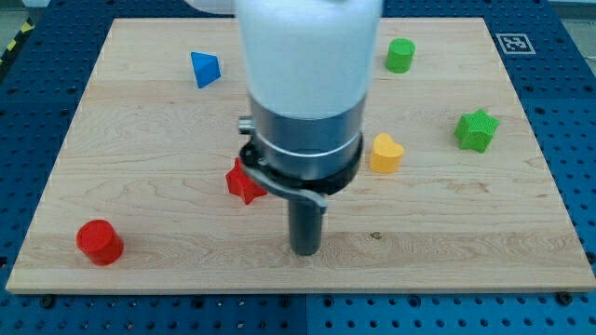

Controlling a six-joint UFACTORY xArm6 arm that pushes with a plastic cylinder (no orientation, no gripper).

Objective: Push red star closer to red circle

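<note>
The red star [243,182] lies left of the board's middle, partly hidden behind the arm's body. The red circle [99,241] stands near the view's bottom left corner of the board. My tip [305,249] rests on the board to the right of and below the red star, a short gap away from it. The red circle is far to the left of my tip.
A blue triangle-like block [205,69] lies at the top left. A green cylinder [400,55] is at the top right, a green star [477,129] at the right, and a yellow heart [385,154] right of the arm. The wooden board [447,233] ends at a blue perforated table.
</note>
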